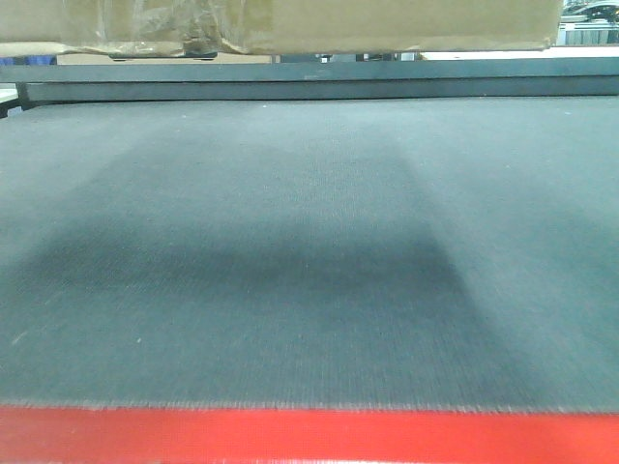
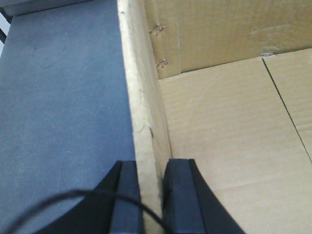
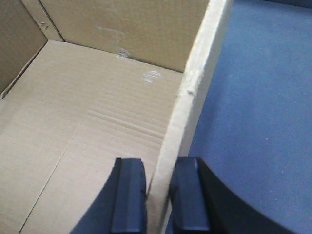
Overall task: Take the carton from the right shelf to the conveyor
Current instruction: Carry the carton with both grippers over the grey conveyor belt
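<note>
The carton (image 1: 290, 24) is an open-topped brown cardboard box that hangs above the conveyor (image 1: 309, 242), only its lower part showing at the top of the front view, with its shadow on the belt. My left gripper (image 2: 152, 195) is shut on the carton's (image 2: 234, 136) left wall, one finger outside over the belt (image 2: 63, 97) and one inside. In the same way, my right gripper (image 3: 158, 195) pinches the carton's (image 3: 97, 107) right wall, with the belt (image 3: 258, 97) below it. The carton's inside is bare. The right shelf is out of view.
The belt's red front edge (image 1: 309, 435) runs along the bottom of the front view. Its dark far rail (image 1: 309, 82) lies just under the carton. Bright blurred background (image 1: 590, 19) shows at the top right.
</note>
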`<state>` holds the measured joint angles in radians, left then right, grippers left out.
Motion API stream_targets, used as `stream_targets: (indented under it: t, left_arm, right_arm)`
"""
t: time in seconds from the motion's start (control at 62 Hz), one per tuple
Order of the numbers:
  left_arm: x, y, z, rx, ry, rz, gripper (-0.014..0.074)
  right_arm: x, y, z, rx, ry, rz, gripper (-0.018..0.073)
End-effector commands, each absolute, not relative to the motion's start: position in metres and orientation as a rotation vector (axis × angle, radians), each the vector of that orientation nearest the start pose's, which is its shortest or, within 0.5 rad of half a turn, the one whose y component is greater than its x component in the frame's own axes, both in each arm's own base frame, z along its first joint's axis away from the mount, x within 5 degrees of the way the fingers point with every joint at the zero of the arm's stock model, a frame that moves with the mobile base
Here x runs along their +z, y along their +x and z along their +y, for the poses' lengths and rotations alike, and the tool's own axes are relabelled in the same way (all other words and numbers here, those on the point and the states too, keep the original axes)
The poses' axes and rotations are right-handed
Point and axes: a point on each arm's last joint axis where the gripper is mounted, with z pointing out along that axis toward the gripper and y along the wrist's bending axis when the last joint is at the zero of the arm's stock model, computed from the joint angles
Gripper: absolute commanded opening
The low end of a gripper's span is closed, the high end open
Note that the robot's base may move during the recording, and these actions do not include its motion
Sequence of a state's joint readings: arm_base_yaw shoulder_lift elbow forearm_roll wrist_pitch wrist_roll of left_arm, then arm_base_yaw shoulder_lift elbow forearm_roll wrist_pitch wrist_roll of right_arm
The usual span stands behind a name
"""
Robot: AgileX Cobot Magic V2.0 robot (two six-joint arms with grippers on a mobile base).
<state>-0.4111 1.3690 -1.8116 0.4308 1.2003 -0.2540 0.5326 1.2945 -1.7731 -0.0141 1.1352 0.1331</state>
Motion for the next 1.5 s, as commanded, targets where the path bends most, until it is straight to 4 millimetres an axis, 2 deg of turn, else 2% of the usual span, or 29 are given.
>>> stream_targets:
  t: [0.0, 1.08, 1.225, 1.322, 1.483]
  left_arm:
    - [0.513, 0.243, -0.057, 0.271, 0.116, 2.093, -0.0009]
    - [0.513, 0.243, -0.057, 0.271, 0.116, 2.093, -0.0009]
    - [0.513, 0.243, -0.057, 0.271, 0.116, 2.093, -0.0009]
    - [0.510, 0.242, -0.062, 0.201, 0.124, 2.114, -0.0009]
    - [0.493, 0.260, -0.075, 0.005, 0.116, 2.207, -0.0009]
  right_arm:
    - [0.517, 0.200, 0.113, 0.327, -0.438, 2.061, -0.0070]
    - [0.517, 0.200, 0.113, 0.327, -0.438, 2.061, -0.0070]
    - [0.521, 0.202, 0.114, 0.340, -0.429, 2.012, -0.0070]
    - [0.521, 0.202, 0.114, 0.340, -0.429, 2.015, -0.0070]
    - [0.512, 0.216, 0.120, 0.310, -0.437, 2.048, -0.0070]
